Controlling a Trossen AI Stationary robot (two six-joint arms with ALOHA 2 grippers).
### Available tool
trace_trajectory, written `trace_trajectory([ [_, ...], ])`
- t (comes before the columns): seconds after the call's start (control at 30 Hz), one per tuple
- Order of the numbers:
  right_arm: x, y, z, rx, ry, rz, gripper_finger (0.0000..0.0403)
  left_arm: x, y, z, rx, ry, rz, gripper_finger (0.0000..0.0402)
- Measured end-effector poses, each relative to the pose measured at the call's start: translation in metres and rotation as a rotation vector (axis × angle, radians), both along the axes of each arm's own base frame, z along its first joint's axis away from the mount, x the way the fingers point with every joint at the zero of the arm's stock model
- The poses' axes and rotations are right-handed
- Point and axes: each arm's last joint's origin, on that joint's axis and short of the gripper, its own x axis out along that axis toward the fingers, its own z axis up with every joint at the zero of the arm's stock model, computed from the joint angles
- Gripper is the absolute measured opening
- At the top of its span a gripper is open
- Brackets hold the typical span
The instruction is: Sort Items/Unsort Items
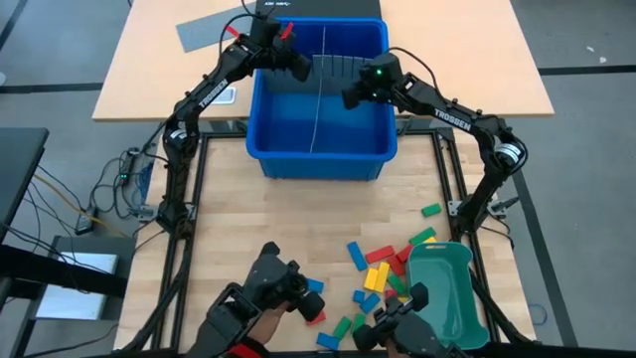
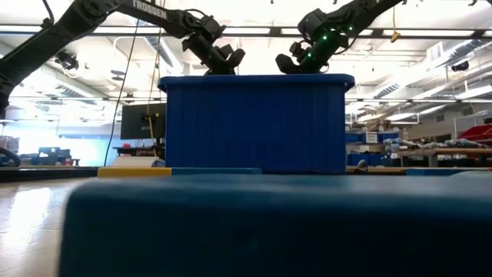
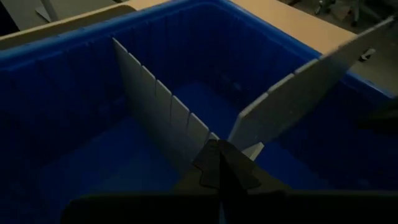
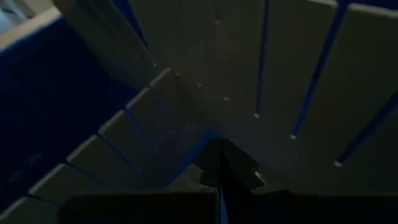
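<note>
Your 2 tools, left tool (image 1: 301, 66) and right tool (image 1: 351, 98), are both closed, holding nothing, over the blue bin (image 1: 320, 159); the blocks (image 1: 381, 273) lie near you on the tabletop (image 1: 258, 219), closer to your right arm.

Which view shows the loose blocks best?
The high view: the blocks lie scattered on the table beside the green tray. The low view is blocked by something blue close to the lens, and both wrist views show only the bin and dividers.
</note>
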Motion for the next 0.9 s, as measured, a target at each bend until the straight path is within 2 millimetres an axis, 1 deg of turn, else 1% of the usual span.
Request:
trace_trajectory([
  [0.23,0.003,0.001,0.009,-0.023,-0.052,0.076,0.0001,-0.002,-0.002,0.004,0.006,-0.002,-0.008,0.0003],
  [0.4,0.005,0.005,0.015,-0.022,-0.100,0.156,0.0001,-0.007,-0.008,0.016,0.030,-0.009,-0.020,0.0012],
  [0.5,0.004,0.009,0.019,-0.001,-0.119,0.239,0.0001,-0.011,-0.015,0.025,0.064,0.012,-0.041,0.0012],
  [0.6,0.003,0.015,0.020,0.042,-0.125,0.365,0.0001,-0.015,-0.020,0.033,0.085,0.024,-0.048,0.0013],
  [0.7,0.001,0.023,0.015,0.147,-0.112,0.474,0.0001,-0.020,-0.027,0.043,0.093,0.019,-0.044,0.0013],
  [0.8,-0.001,0.035,0.003,0.269,-0.031,0.576,0.0001,-0.026,-0.034,0.053,0.100,0.019,-0.047,0.0014],
  [0.9,0.000,0.053,-0.010,0.336,0.106,0.670,0.0001,-0.028,-0.036,0.051,0.083,0.058,-0.061,0.0014],
])
